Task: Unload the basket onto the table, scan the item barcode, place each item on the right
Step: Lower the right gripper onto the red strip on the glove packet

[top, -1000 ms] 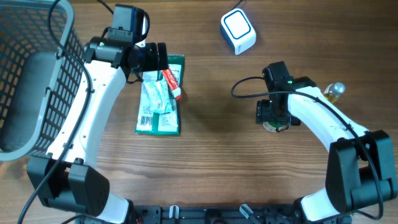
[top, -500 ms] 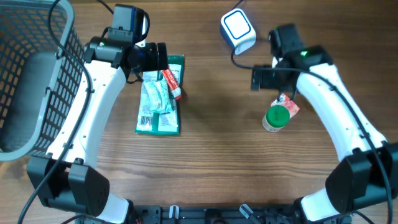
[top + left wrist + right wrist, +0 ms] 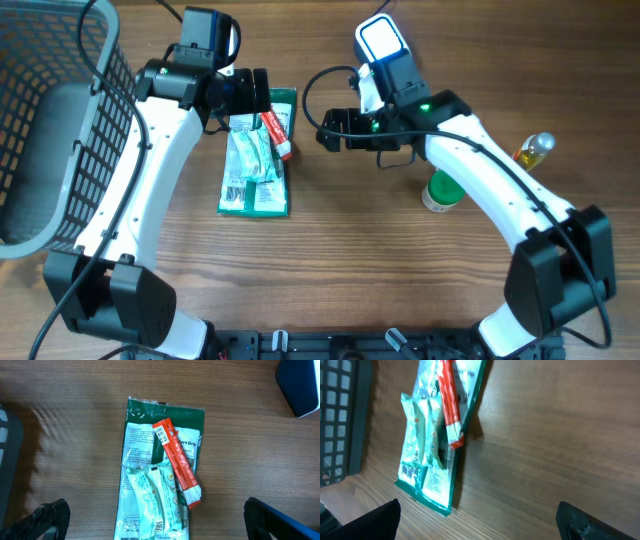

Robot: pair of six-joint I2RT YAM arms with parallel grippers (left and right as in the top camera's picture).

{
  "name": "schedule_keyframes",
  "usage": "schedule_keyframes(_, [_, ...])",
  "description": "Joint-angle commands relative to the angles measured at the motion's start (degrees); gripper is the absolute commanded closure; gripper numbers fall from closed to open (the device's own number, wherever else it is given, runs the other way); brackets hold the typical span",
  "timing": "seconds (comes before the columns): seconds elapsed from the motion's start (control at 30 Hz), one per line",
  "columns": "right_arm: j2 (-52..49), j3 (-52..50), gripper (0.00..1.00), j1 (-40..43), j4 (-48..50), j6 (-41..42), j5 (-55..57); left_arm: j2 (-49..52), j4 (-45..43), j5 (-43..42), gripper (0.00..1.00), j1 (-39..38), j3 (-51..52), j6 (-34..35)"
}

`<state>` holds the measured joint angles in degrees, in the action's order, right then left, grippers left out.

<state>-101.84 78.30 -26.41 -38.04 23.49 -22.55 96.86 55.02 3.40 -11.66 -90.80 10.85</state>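
Green-capped bottle (image 3: 440,190) sits right of centre, just let go; right gripper (image 3: 333,136) swung to upper middle, jaws wide, empty, facing the packets (image 3: 255,170); left gripper (image 3: 258,97) hangs wide above them; scanner (image 3: 382,45) top centre; next item's up, I reckon.

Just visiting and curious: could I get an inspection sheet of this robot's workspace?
Surface: wooden table, bare in the middle.
Job's things: green packet under pale sachets and a red stick; white scanner at the back.
Clutter: green-capped bottle, small bottle.
Grippers: left gripper over the packets, right gripper beside them, both jaws open, empty.
Cables: black cable loops by the right arm.
Surroundings: plastic basket at left.
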Motion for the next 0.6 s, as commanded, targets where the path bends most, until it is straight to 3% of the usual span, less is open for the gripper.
schedule_keyframes(0.0, [-2.9, -0.4, 0.00, -2.4, 0.9, 2.4, -1.9, 0.4, -0.1, 0.5, 0.00, 0.2, -0.2, 0.5])
schedule_keyframes(0.57, [-4.1, -0.4, 0.00, -3.0, 0.0, 1.5, -1.9, 0.4, -2.0, 1.2, 0.00, 0.4, -0.2, 0.5])
